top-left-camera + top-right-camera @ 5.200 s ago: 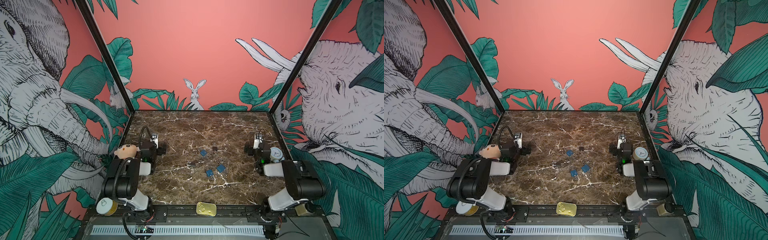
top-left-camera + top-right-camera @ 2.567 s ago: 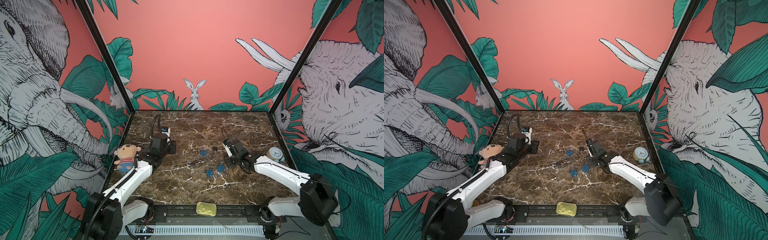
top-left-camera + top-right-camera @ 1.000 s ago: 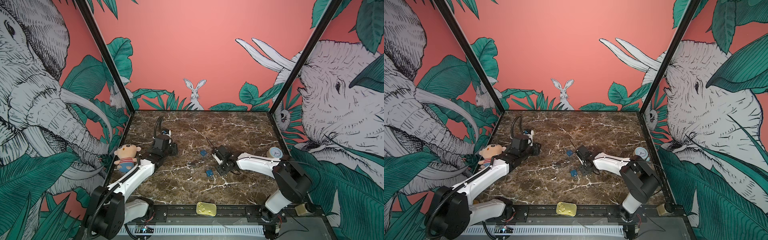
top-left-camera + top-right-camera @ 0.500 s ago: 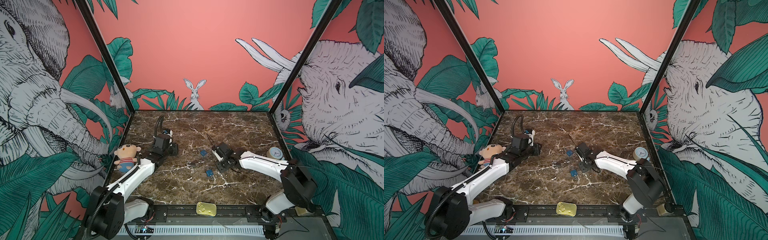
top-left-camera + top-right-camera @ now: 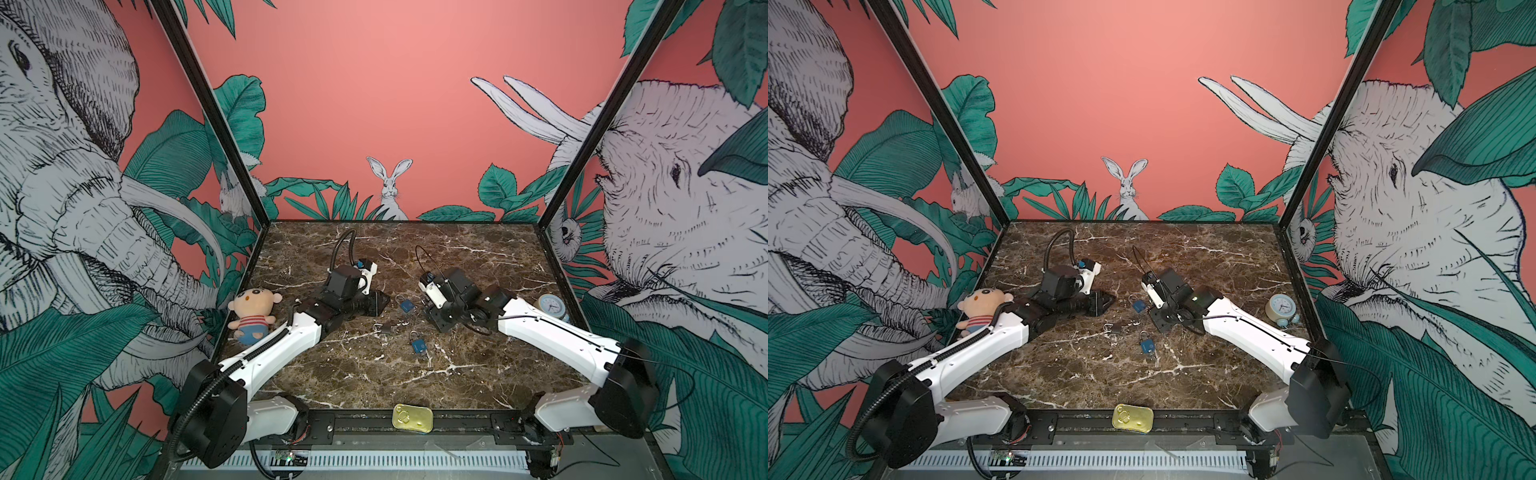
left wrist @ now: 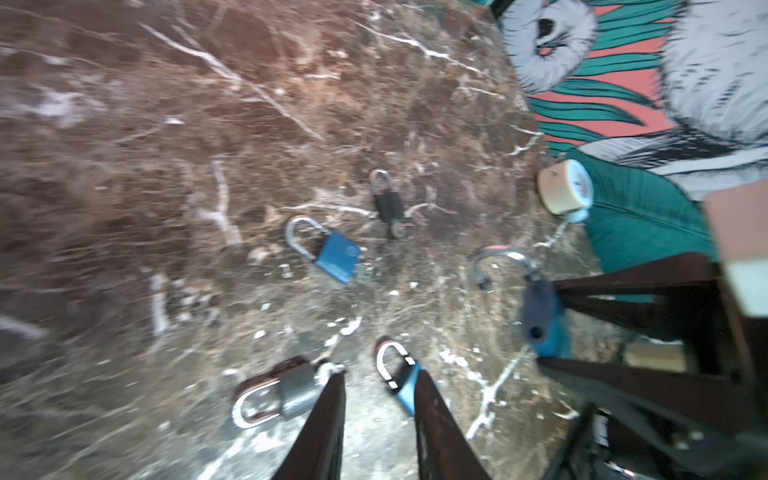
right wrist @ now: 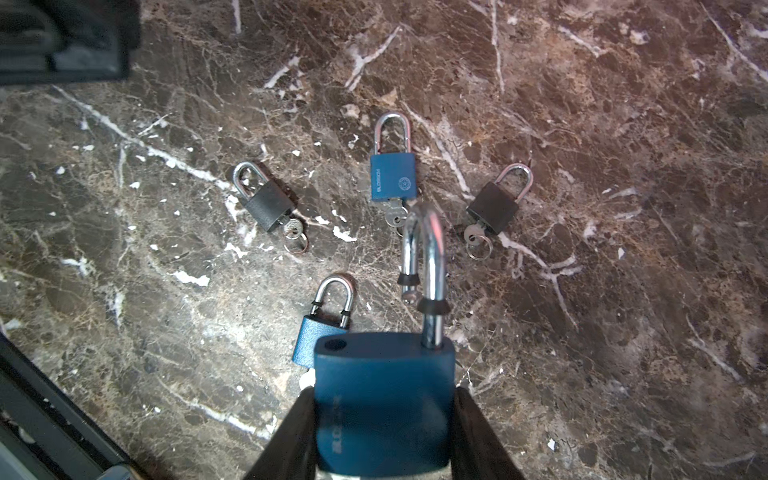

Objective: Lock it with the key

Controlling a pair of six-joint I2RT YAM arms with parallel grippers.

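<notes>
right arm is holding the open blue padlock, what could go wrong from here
1. The right fingers pinch the lower body of the held blue padlock; pressing its open shackle shut could twist it loose.
2. Its key end is hidden between them, so the left fingers may lack room to turn a key.
3. A smaller blue padlock lies right beneath it; lowering could knock that one away.

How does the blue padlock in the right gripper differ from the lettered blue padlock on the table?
The held padlock has its shackle open, one leg free; the lettered padlock, closed. The held padlock sits clamped in the right gripper; the lettered padlock lies flat on the table. The lettered padlock shows a key in its base; the held padlock's base is hidden. Both are blue with silver shackles.
</notes>
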